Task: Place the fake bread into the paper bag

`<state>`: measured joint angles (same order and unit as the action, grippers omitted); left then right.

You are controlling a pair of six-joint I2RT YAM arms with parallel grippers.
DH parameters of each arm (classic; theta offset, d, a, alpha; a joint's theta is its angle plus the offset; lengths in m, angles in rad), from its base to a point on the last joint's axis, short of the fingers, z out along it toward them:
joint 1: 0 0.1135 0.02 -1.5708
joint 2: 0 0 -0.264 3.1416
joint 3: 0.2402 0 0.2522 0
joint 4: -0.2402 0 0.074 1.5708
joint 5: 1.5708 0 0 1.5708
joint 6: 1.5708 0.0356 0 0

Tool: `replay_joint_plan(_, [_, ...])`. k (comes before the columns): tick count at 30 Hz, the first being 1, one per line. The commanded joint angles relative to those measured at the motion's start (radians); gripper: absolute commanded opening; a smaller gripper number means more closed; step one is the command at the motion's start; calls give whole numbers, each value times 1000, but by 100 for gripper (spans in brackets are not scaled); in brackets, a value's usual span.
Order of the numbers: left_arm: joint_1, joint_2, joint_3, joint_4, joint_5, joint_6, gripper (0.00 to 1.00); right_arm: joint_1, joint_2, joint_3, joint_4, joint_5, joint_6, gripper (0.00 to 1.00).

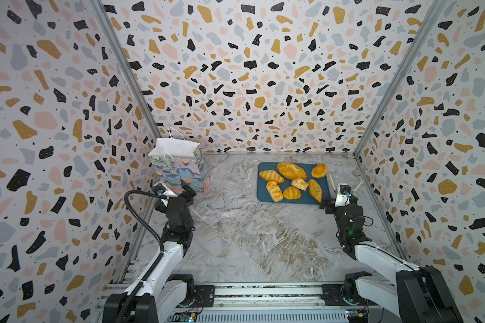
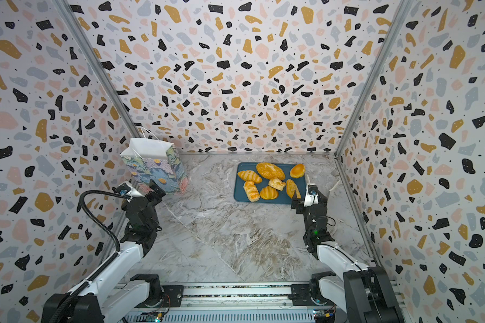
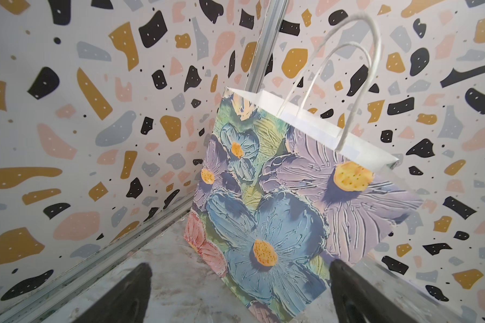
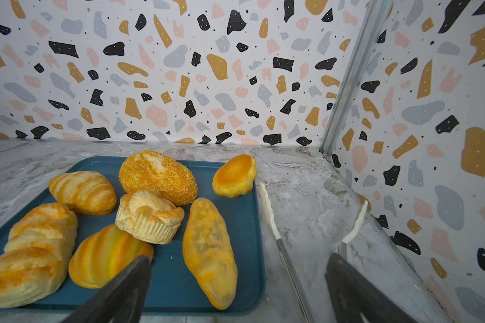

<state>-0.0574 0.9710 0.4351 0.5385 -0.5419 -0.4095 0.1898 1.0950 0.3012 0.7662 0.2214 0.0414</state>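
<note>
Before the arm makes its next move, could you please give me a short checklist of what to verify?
1. The paper bag stands upright with its mouth open: ok.
2. All seven pieces of fake bread lie on the tray: ok.
3. The right claw is open and empty at the tray's edge: ok.
4. The left claw is open and empty, facing the paper bag: ok.
5. The white tongs beside the tray are out of the right claw's way: cannot tell.

White arms (image 1: 168, 251), black joints (image 1: 177, 215), corrugated black cable (image 1: 140, 219).
</note>
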Motion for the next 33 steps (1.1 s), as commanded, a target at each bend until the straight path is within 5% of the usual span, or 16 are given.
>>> replay_joint_plan(1, [-4,-14,43,-55,29,-35,99,15,-20,81,-150,53,53,99])
replay_joint_plan(8, [-4,-26,92,-114,83,-53,100,61,13,207,-371,221,163,99])
replay_joint_plan(19, [-4,-46,251,-281,185,-70,99,186,14,290,-471,236,199,99])
replay_joint_plan(33, [-3,89,680,-711,253,0,100,201,30,411,-664,291,162,99])
